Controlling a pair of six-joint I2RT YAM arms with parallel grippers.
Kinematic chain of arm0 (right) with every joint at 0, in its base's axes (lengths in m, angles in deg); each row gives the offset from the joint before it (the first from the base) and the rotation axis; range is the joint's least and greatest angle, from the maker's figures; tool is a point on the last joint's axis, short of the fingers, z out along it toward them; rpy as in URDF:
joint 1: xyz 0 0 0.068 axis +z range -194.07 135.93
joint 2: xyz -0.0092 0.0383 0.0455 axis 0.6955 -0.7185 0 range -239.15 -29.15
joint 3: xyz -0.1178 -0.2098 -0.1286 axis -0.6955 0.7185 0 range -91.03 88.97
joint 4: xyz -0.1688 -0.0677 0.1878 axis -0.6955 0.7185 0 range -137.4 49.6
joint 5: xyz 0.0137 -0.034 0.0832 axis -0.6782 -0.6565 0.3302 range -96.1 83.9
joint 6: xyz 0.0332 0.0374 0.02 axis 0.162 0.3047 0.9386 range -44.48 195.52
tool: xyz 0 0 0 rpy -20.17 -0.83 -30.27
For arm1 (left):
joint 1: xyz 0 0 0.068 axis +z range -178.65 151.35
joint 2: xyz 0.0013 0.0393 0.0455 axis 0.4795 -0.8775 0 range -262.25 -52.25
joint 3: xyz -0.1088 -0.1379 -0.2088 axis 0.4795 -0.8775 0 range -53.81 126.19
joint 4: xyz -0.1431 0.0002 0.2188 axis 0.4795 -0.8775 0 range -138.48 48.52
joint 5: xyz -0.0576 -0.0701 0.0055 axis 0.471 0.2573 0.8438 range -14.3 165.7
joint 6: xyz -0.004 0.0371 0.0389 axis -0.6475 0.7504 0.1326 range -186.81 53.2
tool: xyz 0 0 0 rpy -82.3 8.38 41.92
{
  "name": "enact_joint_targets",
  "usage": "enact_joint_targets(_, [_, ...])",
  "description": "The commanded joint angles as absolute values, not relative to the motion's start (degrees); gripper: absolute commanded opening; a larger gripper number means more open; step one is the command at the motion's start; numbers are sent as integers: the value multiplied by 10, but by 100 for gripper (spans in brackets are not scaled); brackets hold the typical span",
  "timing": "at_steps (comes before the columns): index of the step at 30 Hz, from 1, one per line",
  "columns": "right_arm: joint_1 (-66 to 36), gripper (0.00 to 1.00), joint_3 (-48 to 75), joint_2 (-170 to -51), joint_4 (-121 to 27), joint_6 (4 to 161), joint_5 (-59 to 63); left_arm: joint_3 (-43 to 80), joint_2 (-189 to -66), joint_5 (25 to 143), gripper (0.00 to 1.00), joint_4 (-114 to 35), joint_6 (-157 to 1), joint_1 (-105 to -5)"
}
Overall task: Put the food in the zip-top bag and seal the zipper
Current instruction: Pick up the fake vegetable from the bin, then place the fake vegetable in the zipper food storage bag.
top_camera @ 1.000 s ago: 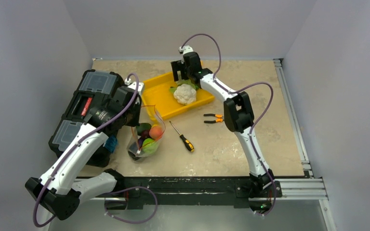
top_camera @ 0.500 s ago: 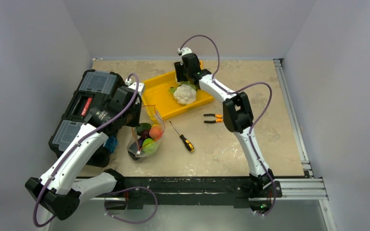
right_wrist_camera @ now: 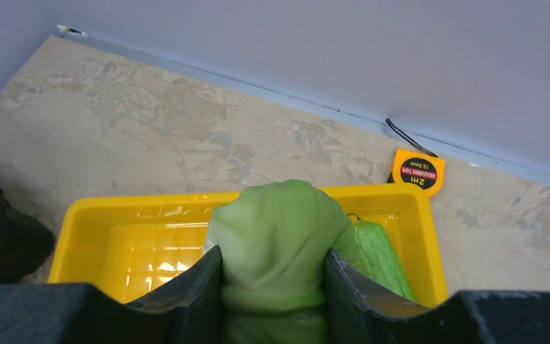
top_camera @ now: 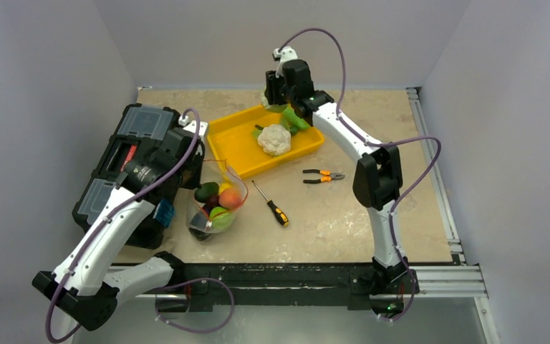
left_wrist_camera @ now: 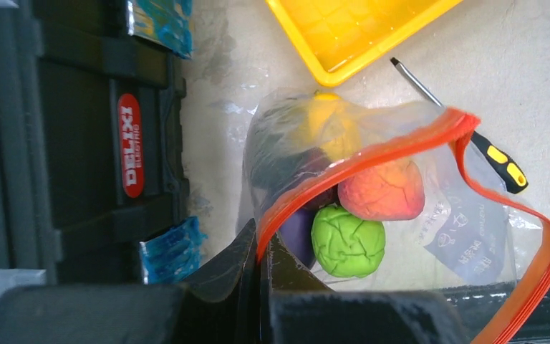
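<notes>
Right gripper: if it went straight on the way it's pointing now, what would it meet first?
Depth is unclear, so it's hard to say what it would meet beyond the cabbage in its jaws; it would likely clear the tray's far rim.

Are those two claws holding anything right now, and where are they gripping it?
Yes. The left gripper pinches the zip-top bag by its zipper strip at the mouth; the right gripper squeezes the cabbage by its sides.

Left arm (top_camera: 107, 236) low, jaws pinched; right arm (top_camera: 340, 132) stretched far, jaws gripping.
</notes>
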State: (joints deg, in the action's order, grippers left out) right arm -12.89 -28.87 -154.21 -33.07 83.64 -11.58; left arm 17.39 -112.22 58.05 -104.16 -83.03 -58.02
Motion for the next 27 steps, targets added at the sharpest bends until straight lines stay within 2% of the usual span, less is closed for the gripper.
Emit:
enact_joint_targets(1, [-125, 0, -263, -1513, -355, 848, -104, 255, -1105, 547, 0, -1065, -813, -577])
enact_joint_targets(6, [-126, 0, -252, -1511, -358, 850, -104, 283, -1107, 611, 0, -1061, -817, -577])
enact_joint_targets(14, [-126, 0, -249, -1517, -367, 857, -94, 179, -1151, 772, 0, -993, -860, -577])
enact_joint_targets(19, [-125, 0, -254, -1517, -365, 853, -93, 177, -1150, 759, 0, -1000, -857, -577])
enact_joint_targets(27, [-125, 0, -255, -1502, -359, 850, -94, 233, -1128, 668, 0, -1038, -817, -577])
